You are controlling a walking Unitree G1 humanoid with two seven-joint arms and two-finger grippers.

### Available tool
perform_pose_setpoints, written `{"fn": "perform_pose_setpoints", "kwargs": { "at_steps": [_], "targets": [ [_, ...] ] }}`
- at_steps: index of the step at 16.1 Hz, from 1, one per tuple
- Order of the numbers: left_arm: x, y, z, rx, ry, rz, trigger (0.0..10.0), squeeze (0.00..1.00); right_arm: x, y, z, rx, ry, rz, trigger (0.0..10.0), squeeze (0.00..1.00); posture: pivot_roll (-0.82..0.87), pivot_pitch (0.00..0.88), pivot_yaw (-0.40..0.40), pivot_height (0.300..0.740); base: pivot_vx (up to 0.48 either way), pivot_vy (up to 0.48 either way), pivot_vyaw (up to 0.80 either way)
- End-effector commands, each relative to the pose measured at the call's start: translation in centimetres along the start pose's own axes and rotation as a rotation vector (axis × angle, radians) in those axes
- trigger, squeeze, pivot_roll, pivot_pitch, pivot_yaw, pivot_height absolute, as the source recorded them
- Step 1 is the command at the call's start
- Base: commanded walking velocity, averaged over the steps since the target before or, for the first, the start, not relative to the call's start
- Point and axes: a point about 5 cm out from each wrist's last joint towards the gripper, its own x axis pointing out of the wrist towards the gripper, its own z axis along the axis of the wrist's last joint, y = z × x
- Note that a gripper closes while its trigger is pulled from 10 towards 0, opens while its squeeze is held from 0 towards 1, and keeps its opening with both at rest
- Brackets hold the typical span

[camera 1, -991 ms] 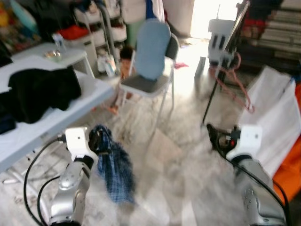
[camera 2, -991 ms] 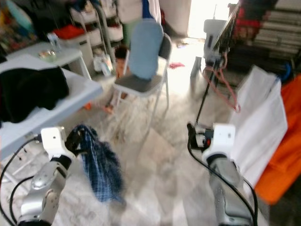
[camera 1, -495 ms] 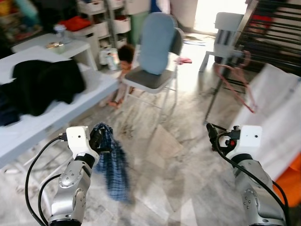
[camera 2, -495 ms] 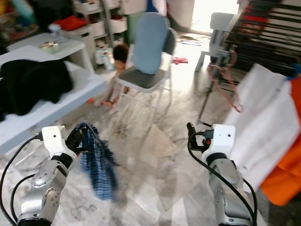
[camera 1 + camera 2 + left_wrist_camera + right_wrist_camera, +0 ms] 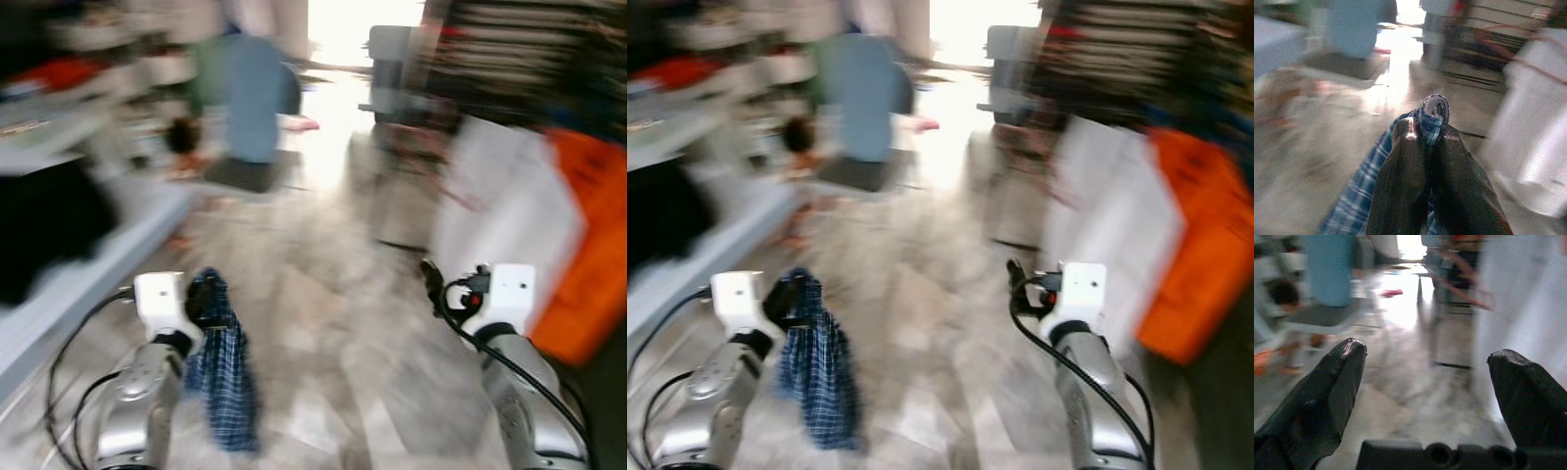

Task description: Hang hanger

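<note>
Blurred room, marble floor, blue chair at the back. Left eye: left end effector clamped on a plaid cloth hanging near the floor; white sheet right of the chair. Right eye: right end effector held forward. Left wrist: fingers pinching the bunched cloth. Right wrist: fingers spread wide, empty; pink hanger faint, beside the sheet. Probably walking over; next, reaching the hanger.
</note>
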Motion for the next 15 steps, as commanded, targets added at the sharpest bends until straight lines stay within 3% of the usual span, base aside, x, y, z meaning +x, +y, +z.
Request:
{"fn": "perform_pose_setpoints", "kwargs": {
  "at_steps": [1,7,15],
  "targets": [
    [-0.1,0.6,0.4,0.026,-0.003,0.002,10.0,0.0,0.3,0.8,0.6,0.008,-0.018,0.019,10.0,0.0,-0.15,0.0,0.015,0.74,0.27,0.398,-0.8],
    [0.0,0.3,0.4,0.035,0.007,-0.007,10.0,0.0,0.3,0.9,0.5,0.009,-0.019,0.019,10.0,0.0,-0.14,0.0,0.02,0.74,0.274,0.395,-0.76],
    [-1.2,0.5,1.0,0.091,-0.048,0.115,10.0,0.0,0.8,2.9,0.8,0.029,-0.015,0.124,10.0,0.0,-0.11,0.0,-0.004,0.74,0.0,0.0,0.0]
  ]
}}
